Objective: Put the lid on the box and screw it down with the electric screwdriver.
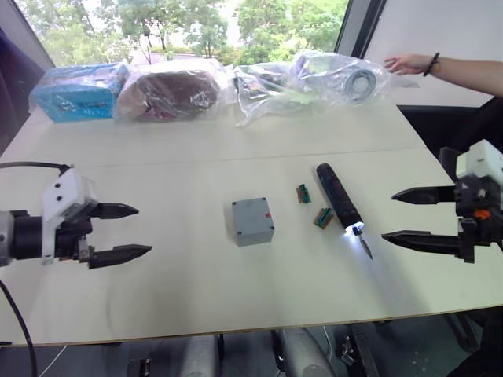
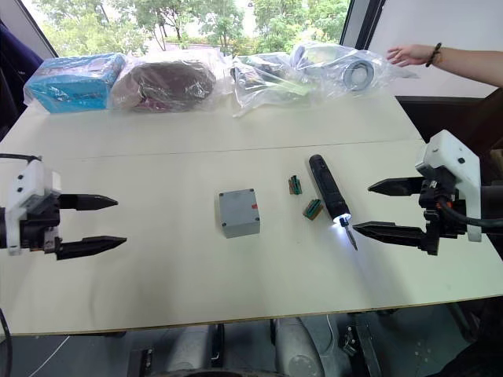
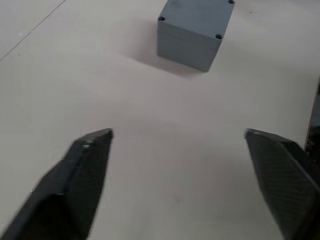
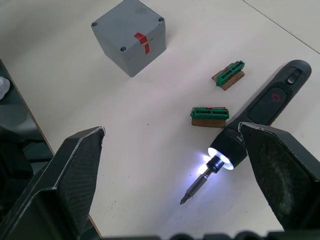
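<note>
Both grippers, left (image 1: 130, 232) and right (image 2: 383, 207), gape empty; the rigid, smooth black cylindrical electric screwdriver (image 1: 336, 195) likely rolls, so grasp it mid-barrel.

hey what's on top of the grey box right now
The lid already sits on the box, with dark screw holes at its corners and red tape across one edge. Nothing else rests on top. The inside is covered.

both grippers, left gripper (image 1: 119, 232) and right gripper (image 2: 381, 206), have pointed black fingers, white housings and black cables.
</note>
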Available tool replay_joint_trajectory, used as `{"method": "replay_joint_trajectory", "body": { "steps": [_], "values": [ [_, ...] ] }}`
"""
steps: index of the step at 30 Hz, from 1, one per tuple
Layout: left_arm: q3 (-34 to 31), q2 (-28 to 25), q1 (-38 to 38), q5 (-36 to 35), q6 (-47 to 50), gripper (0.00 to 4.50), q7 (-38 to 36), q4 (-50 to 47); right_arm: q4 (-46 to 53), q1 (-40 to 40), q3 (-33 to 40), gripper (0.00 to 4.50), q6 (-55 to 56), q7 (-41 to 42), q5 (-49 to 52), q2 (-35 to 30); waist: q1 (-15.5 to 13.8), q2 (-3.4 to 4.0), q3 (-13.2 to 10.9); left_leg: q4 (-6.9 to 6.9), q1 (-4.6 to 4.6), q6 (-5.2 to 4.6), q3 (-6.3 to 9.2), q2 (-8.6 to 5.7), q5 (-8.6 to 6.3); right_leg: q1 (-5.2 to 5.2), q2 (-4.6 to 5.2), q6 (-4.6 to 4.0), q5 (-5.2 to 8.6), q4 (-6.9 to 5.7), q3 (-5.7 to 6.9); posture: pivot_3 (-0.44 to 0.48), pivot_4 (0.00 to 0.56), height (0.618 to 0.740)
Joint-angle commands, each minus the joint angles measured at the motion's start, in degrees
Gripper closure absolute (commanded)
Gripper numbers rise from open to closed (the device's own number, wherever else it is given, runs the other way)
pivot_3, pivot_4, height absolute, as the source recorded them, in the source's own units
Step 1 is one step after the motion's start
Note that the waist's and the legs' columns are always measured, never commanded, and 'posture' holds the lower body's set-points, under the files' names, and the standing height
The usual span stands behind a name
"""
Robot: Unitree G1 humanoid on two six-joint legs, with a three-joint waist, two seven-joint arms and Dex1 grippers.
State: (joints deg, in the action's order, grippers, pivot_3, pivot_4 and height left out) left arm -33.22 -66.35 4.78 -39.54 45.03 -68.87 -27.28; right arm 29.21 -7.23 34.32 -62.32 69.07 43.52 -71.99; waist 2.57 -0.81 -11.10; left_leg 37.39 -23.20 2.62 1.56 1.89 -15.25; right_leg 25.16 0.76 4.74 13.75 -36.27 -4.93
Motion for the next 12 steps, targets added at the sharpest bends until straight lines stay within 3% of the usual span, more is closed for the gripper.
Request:
{"method": "replay_joint_trajectory", "body": {
  "steps": [1,12],
  "values": [
    [-4.1,-1.1,1.6,-0.4,0.1,0.14,-2.3,-1.5,0.2,-0.7,1.8,0.0,0.0,0.5,1.5,-2.4,0.0,0.0,0.0,-0.01,0.0,0.0,0.0,0.0,0.0,0.0,0.0,0.0,0.0,0.0,0.0,0.0,0.15,0.74],
    [-5.2,-0.2,3.5,0.8,-2.3,0.14,-3.4,-1.6,-0.3,-0.4,-0.1,0.0,2.3,0.2,0.9,-3.2,0.0,0.0,0.0,0.01,0.01,0.0,0.0,0.0,0.0,0.01,0.0,0.02,0.01,0.0,0.0,0.0,0.15,0.74]
  ]
}}
